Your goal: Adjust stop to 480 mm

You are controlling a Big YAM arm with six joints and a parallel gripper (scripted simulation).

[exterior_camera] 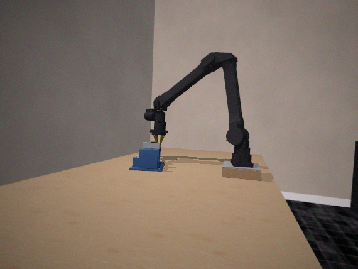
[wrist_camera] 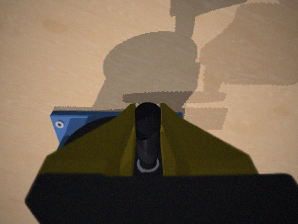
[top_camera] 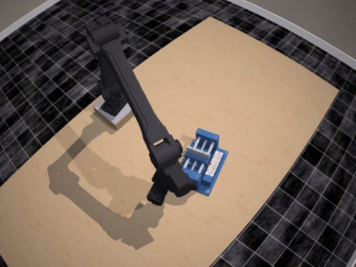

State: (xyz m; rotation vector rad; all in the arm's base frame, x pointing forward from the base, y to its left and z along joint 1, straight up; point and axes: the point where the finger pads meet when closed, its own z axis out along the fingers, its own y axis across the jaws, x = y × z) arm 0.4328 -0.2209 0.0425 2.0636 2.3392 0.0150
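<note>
The blue stop unit [top_camera: 207, 134] [exterior_camera: 149, 160] stands on the table. Its grey stop plate [top_camera: 198, 151] [exterior_camera: 151, 145] sits across the light rods, between the end blocks. A red pointer [top_camera: 210, 163] is near the middle of the white scale [top_camera: 213, 169]; the numbers are too small to read. My gripper [exterior_camera: 159, 143] [wrist_camera: 148, 111] points down at the unit's near end, shut on the handwheel's upright black handle [wrist_camera: 148, 122]. The dark handwheel disc [wrist_camera: 90, 127] shows only partly behind the left finger. In the top view the arm hides the fingers and the handwheel.
The arm's base stands on a grey-topped wooden block [top_camera: 117, 122] [exterior_camera: 241, 173] on the table. The arm reaches across the table [top_camera: 250, 93] [exterior_camera: 151, 217] over the unit's near end. Dark arm shadows lie beside the unit.
</note>
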